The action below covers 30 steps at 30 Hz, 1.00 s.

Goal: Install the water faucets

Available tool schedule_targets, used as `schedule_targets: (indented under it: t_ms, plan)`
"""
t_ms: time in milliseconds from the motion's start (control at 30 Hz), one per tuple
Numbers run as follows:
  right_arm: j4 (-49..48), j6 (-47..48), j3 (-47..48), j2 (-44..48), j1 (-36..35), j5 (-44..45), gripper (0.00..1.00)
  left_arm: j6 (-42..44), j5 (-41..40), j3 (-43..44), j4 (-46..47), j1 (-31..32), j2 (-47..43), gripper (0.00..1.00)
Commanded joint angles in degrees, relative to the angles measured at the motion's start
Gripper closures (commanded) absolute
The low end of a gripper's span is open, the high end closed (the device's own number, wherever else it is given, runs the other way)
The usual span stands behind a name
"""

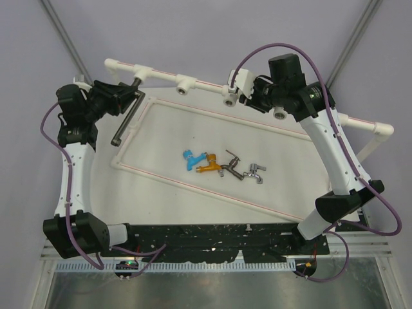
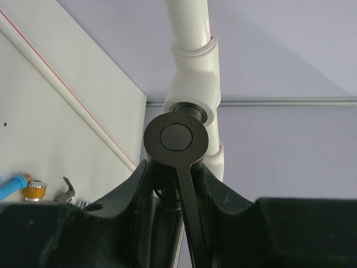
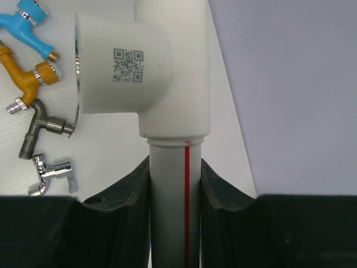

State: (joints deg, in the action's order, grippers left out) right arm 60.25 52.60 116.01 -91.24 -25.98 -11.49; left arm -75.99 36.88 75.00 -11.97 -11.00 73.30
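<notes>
Bases of both arms sit at the near edge. The left arm's white link rises along the table's left side, bends at the elbow, and turns its wrist rightward. The right arm's link slants up and leftward to the far rail.

On the white table top, framed by white pipes with a thin red stripe, four small taps lie in a loose row, well apart from both grippers: the small blue plastic tap (image 1: 188, 159), touching the small orange tap (image 1: 207, 165), then the small dark metal tap (image 1: 230, 164) and the small shiny chrome tap (image 1: 255, 172).

Farther back, the left gripper (image 1: 131, 96) is pinched on the larger dark-grey faucet with a long straight arm (image 2: 175, 137). Its round head sits just in front of a brass-lined socket (image 2: 188, 110) of the white plastic pipe frame (image 1: 161, 74). Whether head and socket touch cannot be told.

The right gripper (image 3: 174, 184) is clamped on the frame's pipe, a finger on either side, just below a white tee fitting bearing a QR code (image 3: 134, 72).
</notes>
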Motion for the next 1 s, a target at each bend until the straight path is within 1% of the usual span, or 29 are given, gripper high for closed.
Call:
schedule_targets:
  t_ms: [0,133,400,633,833,967]
  plan:
    - [3.3,0.9,-0.9,2.1,0.0,-5.3,0.95,1.1,0.6,3.0,5.5,-0.3,-0.1,1.00]
    - [3.6,1.3,-1.0,2.1,-0.1,-5.7,0.95,1.4,0.5,2.0,7.0,-0.4,0.2,1.00]
    - [3.6,1.6,-1.4,2.3,0.0,-6.3,0.95,3.8,0.1,3.2,6.0,-0.7,0.9,1.00]
    - [3.6,1.6,-1.2,2.3,-0.1,-7.0,0.95,4.4,-2.1,3.1,6.6,0.4,0.4,1.00]
    - [3.8,1.8,-1.1,2.6,-0.1,-7.2,0.95,6.9,-2.4,3.8,6.5,1.0,1.2,1.00]
    - [3.9,2.1,-1.3,2.6,-0.1,-7.5,0.95,11.1,-2.9,3.7,6.3,1.0,1.1,1.00]
